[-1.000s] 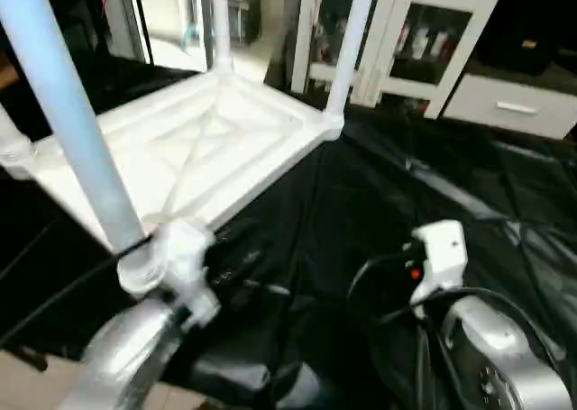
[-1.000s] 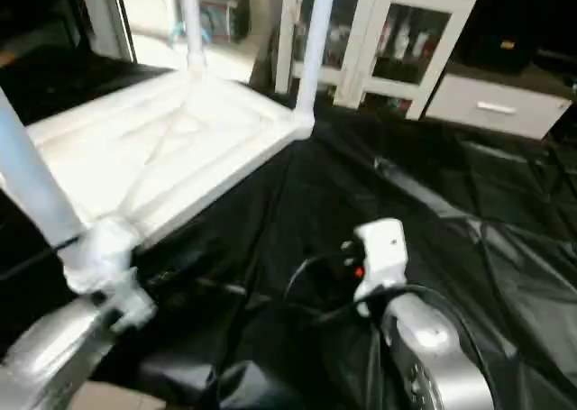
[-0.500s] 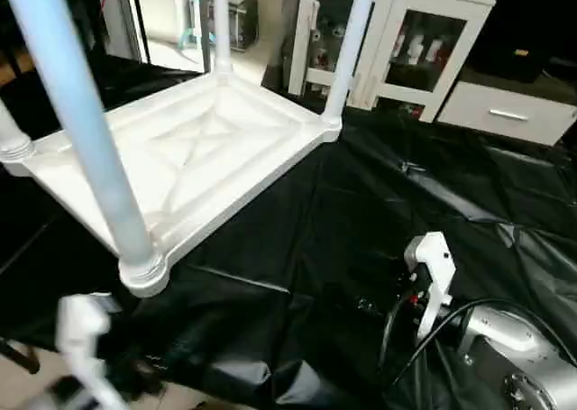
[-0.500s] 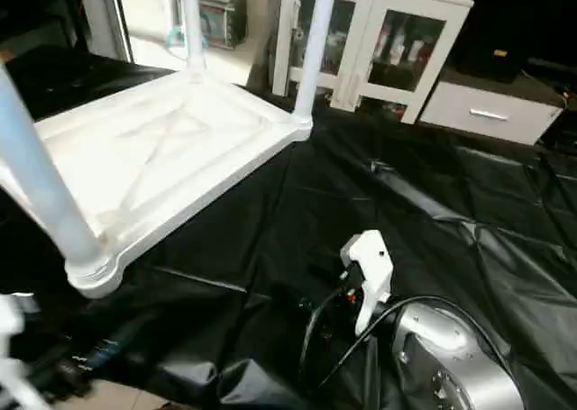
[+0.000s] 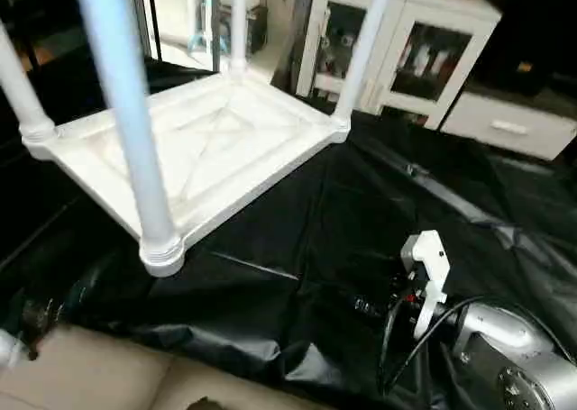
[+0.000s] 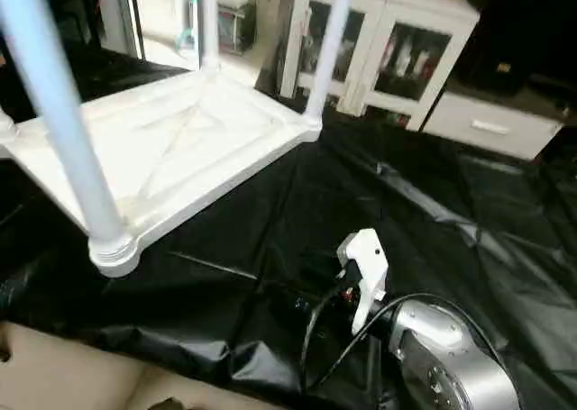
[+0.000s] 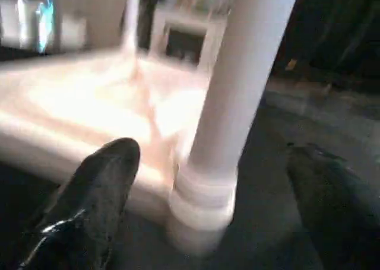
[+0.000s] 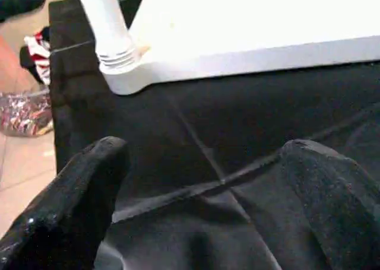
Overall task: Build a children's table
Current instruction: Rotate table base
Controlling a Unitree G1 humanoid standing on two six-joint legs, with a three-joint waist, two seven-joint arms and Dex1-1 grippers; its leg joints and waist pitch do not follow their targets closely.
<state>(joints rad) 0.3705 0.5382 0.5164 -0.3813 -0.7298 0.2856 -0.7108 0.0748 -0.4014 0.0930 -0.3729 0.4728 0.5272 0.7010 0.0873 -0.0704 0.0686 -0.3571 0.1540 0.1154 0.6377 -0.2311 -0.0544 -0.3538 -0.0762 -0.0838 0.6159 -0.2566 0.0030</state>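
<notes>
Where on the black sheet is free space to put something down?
The black sheet is bare between the upturned table, the white cabinet and the right gripper. The far left is crowded: the table with its legs stands there.

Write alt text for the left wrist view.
An upright white table leg sits in the corner socket of the upside-down table top. The left gripper is open, with one black finger on each side of it, apart from it.

Table top (image 5: pixel 207 149) on sheet (image 5: pixel 361 212) (legs (image 5: pixel 126 113) up), cabinet (image 5: pixel 406 50) behind
</notes>
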